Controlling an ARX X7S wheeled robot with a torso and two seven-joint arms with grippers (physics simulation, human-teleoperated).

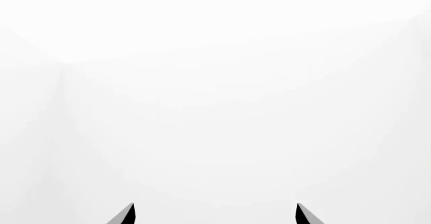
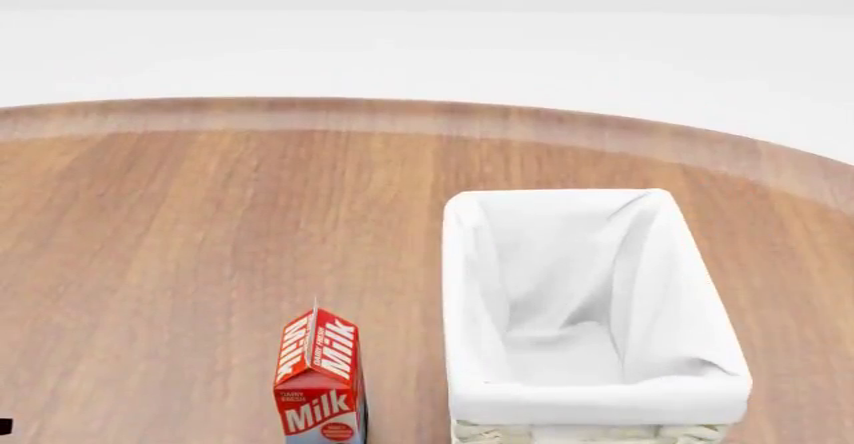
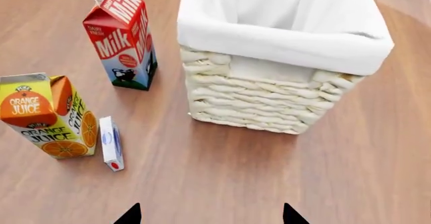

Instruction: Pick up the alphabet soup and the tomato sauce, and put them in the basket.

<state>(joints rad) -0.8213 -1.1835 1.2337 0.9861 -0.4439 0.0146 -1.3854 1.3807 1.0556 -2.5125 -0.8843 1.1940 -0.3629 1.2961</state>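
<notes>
Cream wicker basket (image 3: 263,103), white-lined — red milk carton (image 3: 121,37), orange-yellow juice carton (image 3: 50,118).

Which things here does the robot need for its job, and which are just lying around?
For the job:
- basket, nothing in it; neither can is in view

Just lying about:
- milk carton
- orange juice carton
- small white and blue box

Little of the robot's body shows. In the left wrist view, the left tool (image 1: 215,215) appears as two pointed fingertips (image 1: 124,215), black with a grey face, at the bottom edge. In the right wrist view, the right tool (image 3: 210,216) shows two small black triangular fingertips (image 3: 130,216) at the bottom edge. A black sliver sits at the head view's lower-left corner.
</notes>
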